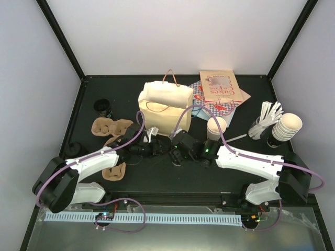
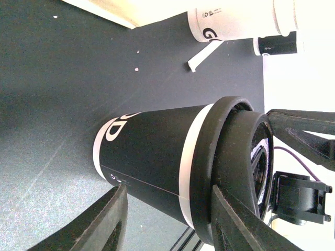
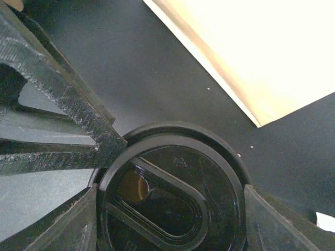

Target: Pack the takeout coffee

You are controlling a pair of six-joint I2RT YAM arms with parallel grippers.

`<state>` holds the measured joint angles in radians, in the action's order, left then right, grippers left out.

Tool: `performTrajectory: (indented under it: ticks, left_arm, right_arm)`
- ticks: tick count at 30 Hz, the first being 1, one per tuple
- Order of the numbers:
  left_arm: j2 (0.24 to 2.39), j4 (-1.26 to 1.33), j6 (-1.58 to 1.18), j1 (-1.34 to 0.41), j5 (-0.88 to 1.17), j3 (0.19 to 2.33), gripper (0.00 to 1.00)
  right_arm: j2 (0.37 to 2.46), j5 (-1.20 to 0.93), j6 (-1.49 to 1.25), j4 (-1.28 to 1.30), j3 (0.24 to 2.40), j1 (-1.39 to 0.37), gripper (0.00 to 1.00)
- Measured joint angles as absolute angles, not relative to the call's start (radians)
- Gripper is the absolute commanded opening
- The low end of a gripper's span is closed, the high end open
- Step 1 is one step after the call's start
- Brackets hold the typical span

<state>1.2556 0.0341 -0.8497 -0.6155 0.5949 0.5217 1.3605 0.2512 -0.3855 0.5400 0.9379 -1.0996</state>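
Packing is not yet done. The takeout coffee [image 2: 152, 151], a smooth tapered paper cup with a moulded black plastic lid [image 3: 178, 157], is upright mid-way across the desk [image 1: 120, 89], outside the creased tan paper bag [image 1: 162, 107]. The left end effector [image 2: 168, 194] is beside its wall, and the right end effector [image 3: 171, 197] clasps the lid rim.

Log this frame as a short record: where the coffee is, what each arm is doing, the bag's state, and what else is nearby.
coffee: takeout coffee, black lid on, upright, in front of the paper bag
left gripper: fingers at the cup's side; grip unclear
right gripper: above the cup, fingers closed against the lid rim
bag: upright, top open, coffee not inside
nearby: cup carriers to the left; lidless cup and stack of cups to the right
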Motion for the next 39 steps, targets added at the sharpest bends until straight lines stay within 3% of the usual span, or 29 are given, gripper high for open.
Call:
performTrajectory:
  ticks: [7, 12, 20, 39]
  left_arm:
    - [1.209, -0.036, -0.831, -0.615, 0.570, 0.525, 0.62]
    - [1.130, -0.114, -0.796, -0.595, 0.566, 0.569, 0.66]
    - [1.068, -0.136, -0.741, -0.521, 0.606, 0.602, 0.63]
    - [1.027, -0.186, -0.707, -0.512, 0.663, 0.500, 0.57]
  right_arm:
    - [1.356, 0.210, -0.319, 0.531, 0.935, -1.098, 0.66]
    - [1.340, 0.121, -0.265, 0.498, 0.916, -1.105, 0.64]
    - [1.353, 0.014, -0.212, 0.474, 0.923, -1.112, 0.64]
    - [1.390, 0.105, -0.217, 0.472, 0.947, -1.198, 0.64]
